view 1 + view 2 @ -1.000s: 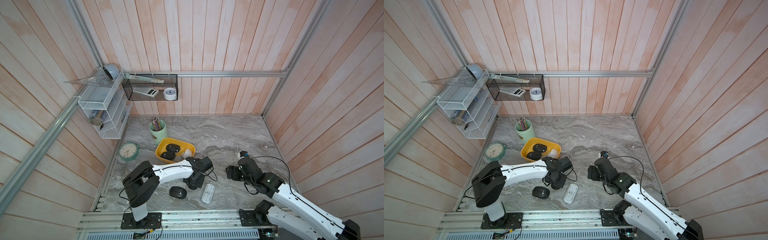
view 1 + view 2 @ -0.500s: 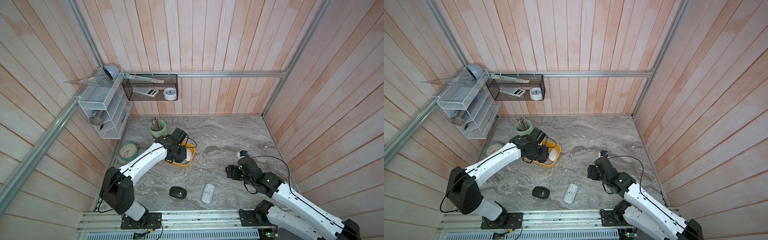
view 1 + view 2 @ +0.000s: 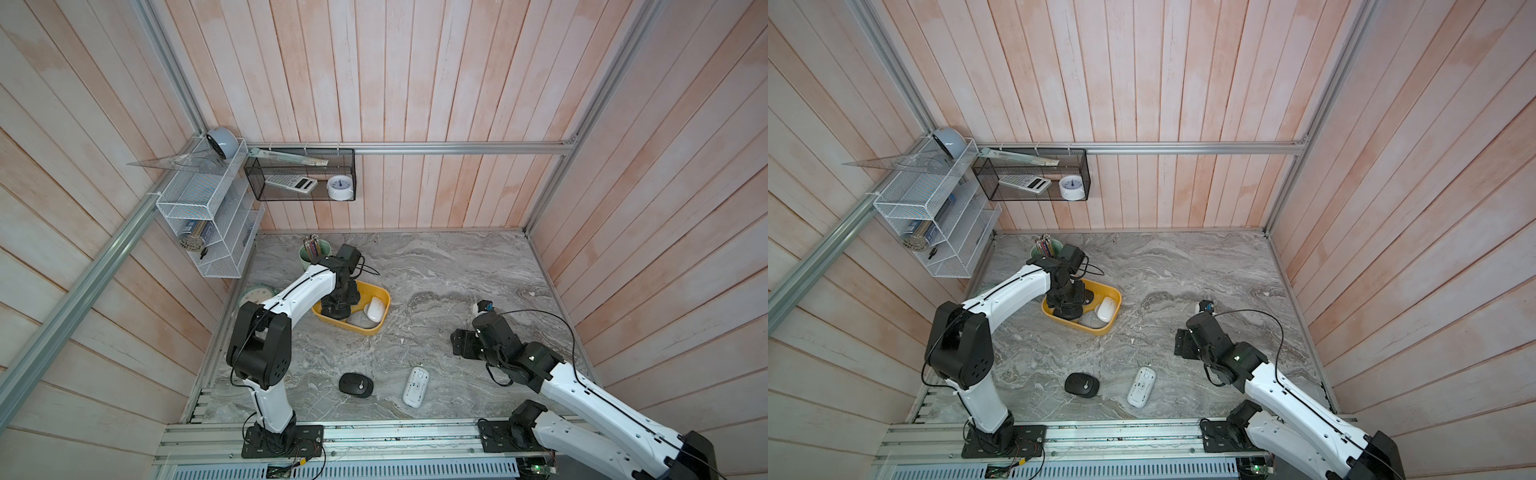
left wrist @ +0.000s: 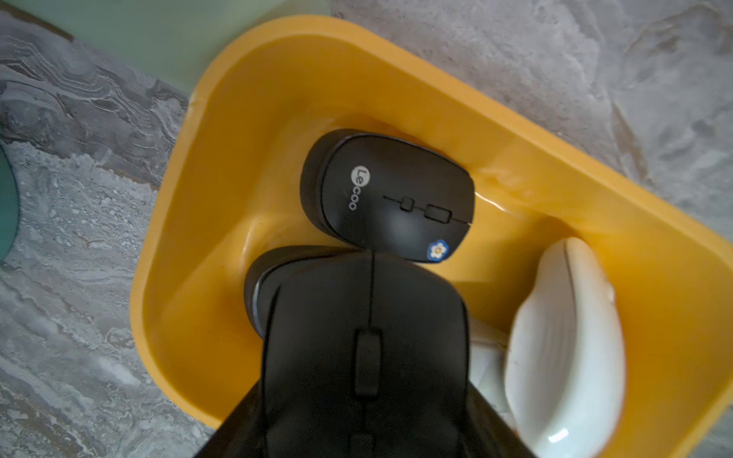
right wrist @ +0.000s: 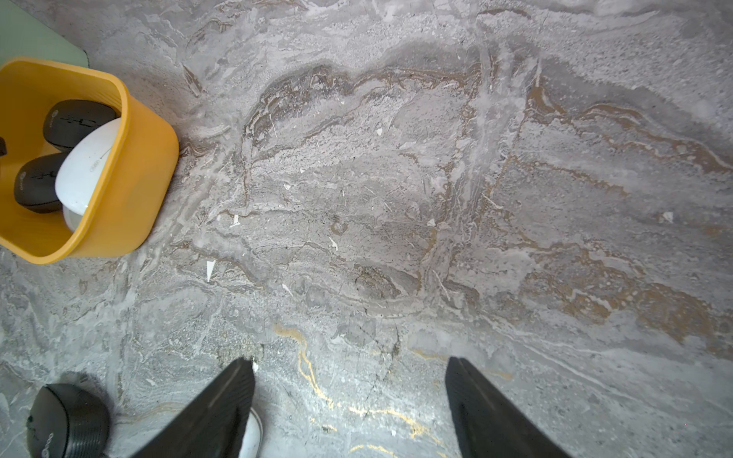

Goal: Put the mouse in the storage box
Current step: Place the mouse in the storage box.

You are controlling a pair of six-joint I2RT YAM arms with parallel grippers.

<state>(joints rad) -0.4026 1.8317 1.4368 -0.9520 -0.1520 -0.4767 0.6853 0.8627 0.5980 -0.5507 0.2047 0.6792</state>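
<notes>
The mustard-yellow storage box (image 3: 376, 329) (image 3: 1109, 328) stands at the table's left middle. My left gripper (image 3: 338, 306) (image 4: 365, 396) hangs over its inside, shut on a black mouse (image 4: 365, 317) that fills the space between the fingers. Under it in the box (image 4: 178, 158) lie a black Lecoo mouse (image 4: 396, 198), another black mouse (image 4: 258, 293) mostly hidden, and a white mouse (image 4: 563, 337). Whether the held mouse touches them I cannot tell. My right gripper (image 3: 459, 344) (image 5: 349, 376) stands open over bare table at the right.
A black mouse (image 3: 355, 385) and a white mouse (image 3: 415, 386), underside up, lie near the front edge. A green pen cup (image 3: 314, 253) and a green clock (image 3: 257, 294) sit by the box. A white wire rack (image 3: 208, 232) and a black mesh basket (image 3: 299, 178) hang on the walls.
My left arm has swung from the front of the table back to the storage box and risen to hang over its inside. The right arm has not moved.
</notes>
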